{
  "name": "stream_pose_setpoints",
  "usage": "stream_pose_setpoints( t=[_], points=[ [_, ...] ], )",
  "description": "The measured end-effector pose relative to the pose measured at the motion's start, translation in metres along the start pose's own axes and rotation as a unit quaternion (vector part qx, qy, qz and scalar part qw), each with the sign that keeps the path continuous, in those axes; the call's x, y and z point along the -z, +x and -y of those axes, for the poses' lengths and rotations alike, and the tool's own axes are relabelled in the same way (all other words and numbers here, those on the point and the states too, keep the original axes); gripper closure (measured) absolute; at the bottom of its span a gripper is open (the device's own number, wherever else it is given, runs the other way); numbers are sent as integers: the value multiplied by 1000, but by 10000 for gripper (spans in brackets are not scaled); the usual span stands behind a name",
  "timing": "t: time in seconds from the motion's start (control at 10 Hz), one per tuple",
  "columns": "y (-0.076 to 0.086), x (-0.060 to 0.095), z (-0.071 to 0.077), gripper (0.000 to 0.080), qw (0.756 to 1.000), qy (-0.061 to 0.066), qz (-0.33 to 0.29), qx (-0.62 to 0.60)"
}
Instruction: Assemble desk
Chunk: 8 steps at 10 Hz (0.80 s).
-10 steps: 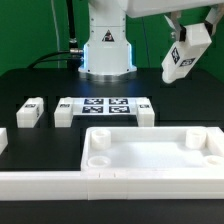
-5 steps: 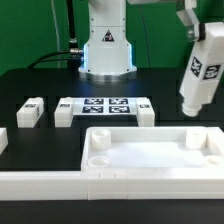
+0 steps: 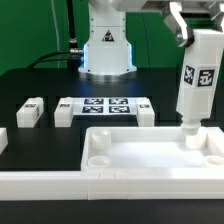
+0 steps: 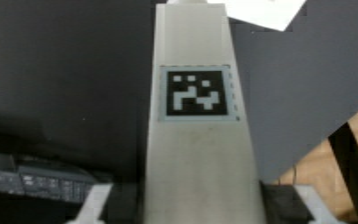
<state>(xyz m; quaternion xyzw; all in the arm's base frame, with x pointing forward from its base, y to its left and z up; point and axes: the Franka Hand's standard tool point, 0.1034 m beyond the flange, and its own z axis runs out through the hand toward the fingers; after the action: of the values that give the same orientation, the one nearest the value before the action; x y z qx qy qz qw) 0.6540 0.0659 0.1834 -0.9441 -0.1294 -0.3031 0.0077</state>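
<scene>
The desk tabletop (image 3: 150, 152) is a large white tray with a raised rim and round corner sockets, lying at the front of the exterior view. My gripper (image 3: 185, 30) is shut on a white tagged leg (image 3: 198, 85) at its upper end. The leg hangs almost upright, with its narrow lower end in the air in front of the far socket (image 3: 193, 139) on the exterior view's right. It is not seated. In the wrist view the leg (image 4: 197, 140) fills the middle, with a finger on either side. Three more legs (image 3: 30, 112) (image 3: 65, 111) (image 3: 146, 111) lie on the black table.
The marker board (image 3: 105, 106) lies flat between two loose legs. A long white rail (image 3: 45, 182) runs along the front edge at the exterior view's left. A white part (image 3: 2, 140) shows at the left border. The robot base (image 3: 107, 45) stands behind.
The gripper has moved toward the tabletop with the leg. The leg has turned from tilted to nearly upright, and its lower end now hovers over the tabletop's right side.
</scene>
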Motion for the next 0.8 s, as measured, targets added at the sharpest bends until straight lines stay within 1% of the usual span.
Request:
stream_pose_setpoints(
  t=[0.1,0.2,0.3,0.5,0.8],
  points=[
    [-3,-7,2,507,1000,-6,-26,-1],
    [-4,-12,8,507,1000,3,-7,-1],
    [1,-14,13,507,1000,8,-5,0],
    [0,-21,26,507,1000,20,6,4],
    [-8,-21,30,507,1000,25,18,7]
  ],
)
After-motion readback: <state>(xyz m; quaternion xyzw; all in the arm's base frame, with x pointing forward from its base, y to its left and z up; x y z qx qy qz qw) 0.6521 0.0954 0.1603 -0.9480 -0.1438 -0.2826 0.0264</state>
